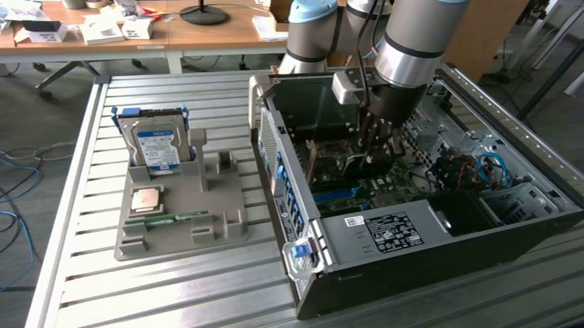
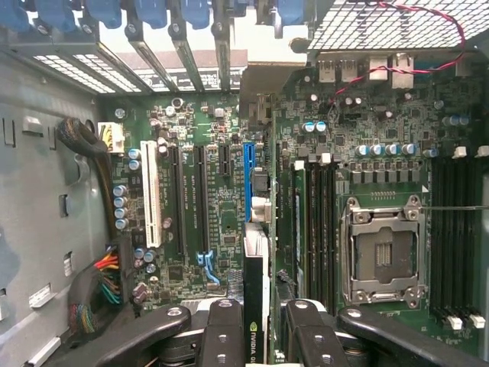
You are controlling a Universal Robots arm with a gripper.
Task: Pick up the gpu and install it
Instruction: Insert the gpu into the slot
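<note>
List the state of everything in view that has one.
computer case: side open
gripper: shut on the gpu, inside the computer case
gpu: held edge-on, along the blue slot; seating unclear
processor socket: empty
hard drive: upright in the gray holder

You see a green printed motherboard (image 2: 221, 229) with one long blue plastic slot (image 2: 248, 180) and one long white slot (image 2: 150, 195). The thin gpu (image 2: 254, 287) shows a black edge with a small green logo, flanked by the glossy black gripper (image 2: 263, 313). Red-and-black twisted wires (image 2: 428, 15) cross a silver perforated grille (image 2: 367, 27).
</note>
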